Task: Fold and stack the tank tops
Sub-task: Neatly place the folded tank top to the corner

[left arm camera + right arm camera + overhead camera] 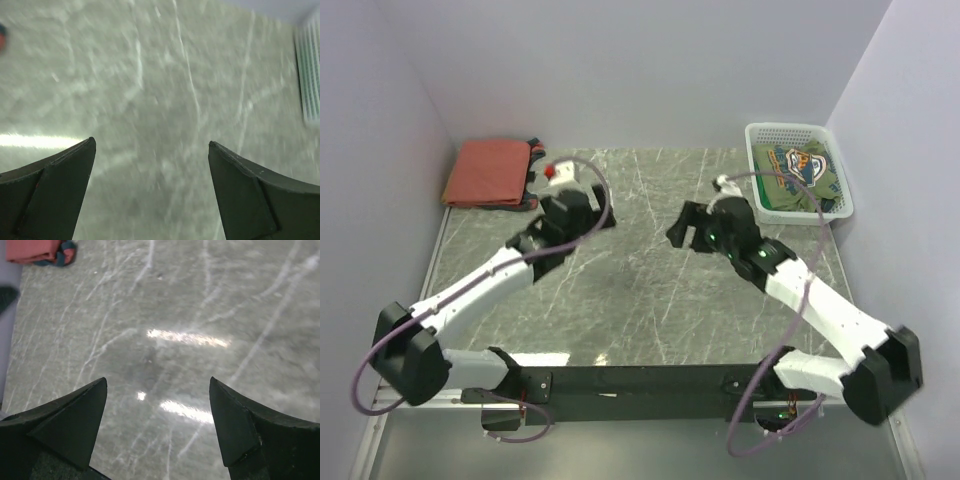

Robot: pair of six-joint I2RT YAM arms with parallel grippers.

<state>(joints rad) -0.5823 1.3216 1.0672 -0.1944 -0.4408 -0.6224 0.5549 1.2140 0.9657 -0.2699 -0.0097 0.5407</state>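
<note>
1. Folded rust-red tank top (485,172): flat on the counter (650,290), beyond and left of my left hand, in the far corner. Dark trim shows along the edge nearest that hand. I cannot tell whether it is 1 garment or 2 stacked.

2. Small red-and-white object (557,172): part of my left hand, the camera mount with its cable.

3. Left hand (570,212): fingers spread wide, grasping nothing, over bare counter.

4. Right hand (692,228): fingers spread wide too, grasping nothing, over bare counter.

5. White mesh basket (757,135): beyond and right of my right hand, its long axis running away from me. Inside is a crumpled green printed garment (800,165), which I judge to be the next tank top to fold. It is too bunched for me to give its long axis.

6. Governing relation: the basket lies near my right hand and well apart from my left, so the pick-up looks to fall to the right hand, reaching forward and rightward.

7. Views: only the top view shows what is in the basket. The left wrist view, blurred, shows my left hand (150,145) and a strip of the basket wall (310,75) far to its right. The right wrist view shows my right hand (157,382) and the folded top (35,250) far ahead to its left.
</note>
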